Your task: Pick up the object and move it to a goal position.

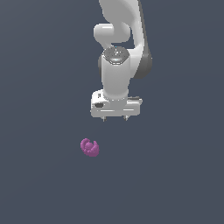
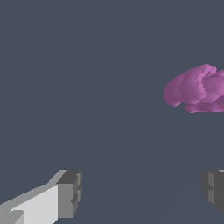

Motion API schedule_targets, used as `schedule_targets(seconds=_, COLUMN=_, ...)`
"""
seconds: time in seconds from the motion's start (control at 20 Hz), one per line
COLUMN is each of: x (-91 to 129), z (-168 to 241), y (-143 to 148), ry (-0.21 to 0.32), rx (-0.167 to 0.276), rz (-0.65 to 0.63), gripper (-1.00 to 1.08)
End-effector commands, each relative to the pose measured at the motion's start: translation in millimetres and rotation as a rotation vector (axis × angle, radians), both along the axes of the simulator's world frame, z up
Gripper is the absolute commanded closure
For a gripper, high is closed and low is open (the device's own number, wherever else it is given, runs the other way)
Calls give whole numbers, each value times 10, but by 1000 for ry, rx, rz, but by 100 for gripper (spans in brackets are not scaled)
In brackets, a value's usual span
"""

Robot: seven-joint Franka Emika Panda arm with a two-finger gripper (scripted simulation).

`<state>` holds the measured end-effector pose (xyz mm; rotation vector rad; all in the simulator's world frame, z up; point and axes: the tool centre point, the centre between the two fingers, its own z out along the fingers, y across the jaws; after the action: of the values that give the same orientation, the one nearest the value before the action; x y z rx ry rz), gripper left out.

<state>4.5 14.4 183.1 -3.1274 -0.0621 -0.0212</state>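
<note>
Overhead, the gripper (image 1: 115,118) hangs with jaws spread wide and empty, the magenta object (image 1: 90,148) lying apart below it.

Your gripper (image 1: 115,118) hangs with jaws spread wide; bare worktop (image 1: 43,183) surrounds the object (image 1: 89,147), leaving your approach unobstructed on every side.

no readable text, no labels, no numbers anywhere

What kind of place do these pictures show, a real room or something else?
Most likely a bare simulated test scene, not a real room: a flat, featureless dark grey ground, one white arm with an open gripper, and a single purple blob.
</note>
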Motion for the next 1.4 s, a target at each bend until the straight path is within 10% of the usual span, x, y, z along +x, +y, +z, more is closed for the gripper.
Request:
schedule_targets(seconds=0.0, x=0, z=0, y=0, ry=0, rx=0, rz=0, gripper=-92)
schedule_targets(seconds=1.35, x=231, z=161, y=115, ry=-48, rx=-11, rz=198, gripper=-92)
